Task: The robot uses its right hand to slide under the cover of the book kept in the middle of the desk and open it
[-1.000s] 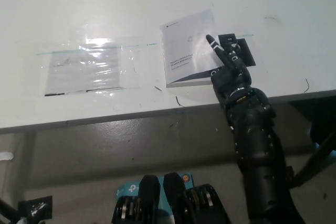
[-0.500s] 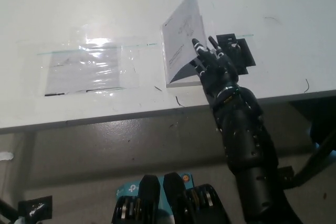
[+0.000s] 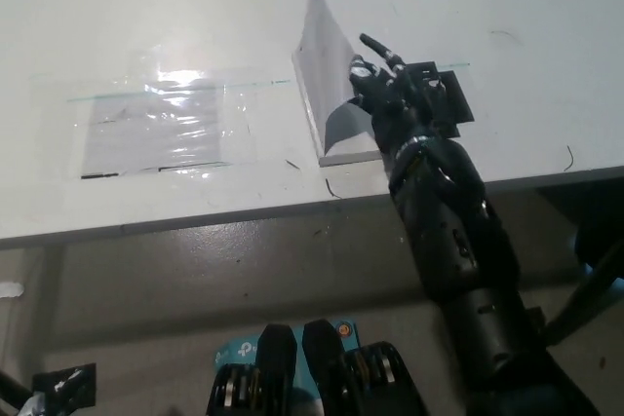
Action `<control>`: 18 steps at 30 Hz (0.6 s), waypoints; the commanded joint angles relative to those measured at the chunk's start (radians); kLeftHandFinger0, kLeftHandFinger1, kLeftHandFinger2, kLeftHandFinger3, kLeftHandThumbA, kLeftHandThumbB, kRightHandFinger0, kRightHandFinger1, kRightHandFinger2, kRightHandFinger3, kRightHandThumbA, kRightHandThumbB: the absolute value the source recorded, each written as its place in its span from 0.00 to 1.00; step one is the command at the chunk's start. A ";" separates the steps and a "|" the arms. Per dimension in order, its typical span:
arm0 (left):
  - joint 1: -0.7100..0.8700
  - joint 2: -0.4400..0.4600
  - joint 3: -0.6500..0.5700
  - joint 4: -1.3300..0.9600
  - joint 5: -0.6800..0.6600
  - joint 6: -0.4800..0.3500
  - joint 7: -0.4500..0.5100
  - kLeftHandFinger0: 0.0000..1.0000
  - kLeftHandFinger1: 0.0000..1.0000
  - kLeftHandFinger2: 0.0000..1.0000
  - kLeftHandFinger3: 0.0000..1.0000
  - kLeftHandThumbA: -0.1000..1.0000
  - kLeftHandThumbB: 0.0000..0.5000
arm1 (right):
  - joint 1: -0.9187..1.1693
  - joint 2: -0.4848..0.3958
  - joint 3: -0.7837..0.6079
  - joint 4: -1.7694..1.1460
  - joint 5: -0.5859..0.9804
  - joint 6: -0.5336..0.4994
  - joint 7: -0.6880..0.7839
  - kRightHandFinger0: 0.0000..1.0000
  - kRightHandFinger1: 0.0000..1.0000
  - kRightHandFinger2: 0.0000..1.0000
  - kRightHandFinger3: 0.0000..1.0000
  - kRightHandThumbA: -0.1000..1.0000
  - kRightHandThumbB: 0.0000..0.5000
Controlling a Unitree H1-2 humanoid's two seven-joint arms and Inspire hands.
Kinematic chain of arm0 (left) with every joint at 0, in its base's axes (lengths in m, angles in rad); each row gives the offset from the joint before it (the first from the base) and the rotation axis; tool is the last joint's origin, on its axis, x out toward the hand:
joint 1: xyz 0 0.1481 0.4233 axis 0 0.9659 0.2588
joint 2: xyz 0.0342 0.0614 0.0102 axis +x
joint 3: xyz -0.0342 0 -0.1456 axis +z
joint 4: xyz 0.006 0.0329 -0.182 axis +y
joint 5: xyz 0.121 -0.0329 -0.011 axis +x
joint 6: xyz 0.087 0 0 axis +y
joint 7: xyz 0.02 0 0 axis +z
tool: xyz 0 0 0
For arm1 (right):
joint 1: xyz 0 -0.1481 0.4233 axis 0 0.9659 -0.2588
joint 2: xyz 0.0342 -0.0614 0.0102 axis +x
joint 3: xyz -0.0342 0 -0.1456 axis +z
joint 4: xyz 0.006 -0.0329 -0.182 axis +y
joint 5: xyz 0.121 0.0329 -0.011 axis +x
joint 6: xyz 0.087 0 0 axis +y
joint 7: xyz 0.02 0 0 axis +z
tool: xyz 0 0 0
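A thin white book (image 3: pixel 336 138) lies near the front edge of the white desk (image 3: pixel 146 7), right of the middle. Its cover (image 3: pixel 320 46) stands almost upright, raised off the pages and leaning slightly left. My black right hand (image 3: pixel 382 85) is under the raised cover, over the pages, with its fingers (image 3: pixel 375 46) half closed at the cover's free edge. The hand is half closed. My left hand is partly in the picture, at the bottom left.
A clear plastic sleeve (image 3: pixel 161 124) with a shiny glare lies flat on the desk left of the book. A black flat object (image 3: pixel 450 94) sits partly behind my right hand. The desk's front edge (image 3: pixel 195 224) runs just below the book.
The cover has swung up from flat to nearly upright. My right hand has slid leftward beneath it, moving from the book's right edge onto the pages.
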 commanded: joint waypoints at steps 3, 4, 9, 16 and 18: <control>-0.013 0.024 -0.009 -0.041 0.014 0.034 0.014 1.00 1.00 1.00 1.00 0.60 0.00 | -0.128 0.008 0.048 0.043 -0.085 -0.051 0.066 0.32 0.40 0.48 0.81 0.31 0.13; -0.011 0.024 -0.011 -0.052 0.017 0.041 0.014 1.00 1.00 1.00 1.00 0.61 0.00 | -0.131 0.009 0.049 0.048 -0.090 -0.051 0.065 0.34 0.41 0.47 0.79 0.31 0.16; -0.018 0.023 -0.031 -0.116 0.048 0.102 0.053 1.00 1.00 1.00 0.98 0.59 0.00 | -0.157 0.020 0.110 0.096 -0.155 -0.070 0.092 0.31 0.37 0.44 0.74 0.32 0.21; -0.060 0.035 -0.036 -0.048 0.046 0.077 0.049 1.00 1.00 1.00 0.97 0.59 0.00 | -0.143 0.048 0.215 0.143 -0.239 -0.102 0.125 0.22 0.31 0.42 0.75 0.32 0.25; -0.065 0.039 -0.045 -0.048 0.059 0.078 0.051 1.00 1.00 1.00 0.96 0.58 0.00 | -0.138 0.059 0.227 0.155 -0.250 -0.095 0.121 0.23 0.31 0.40 0.71 0.31 0.27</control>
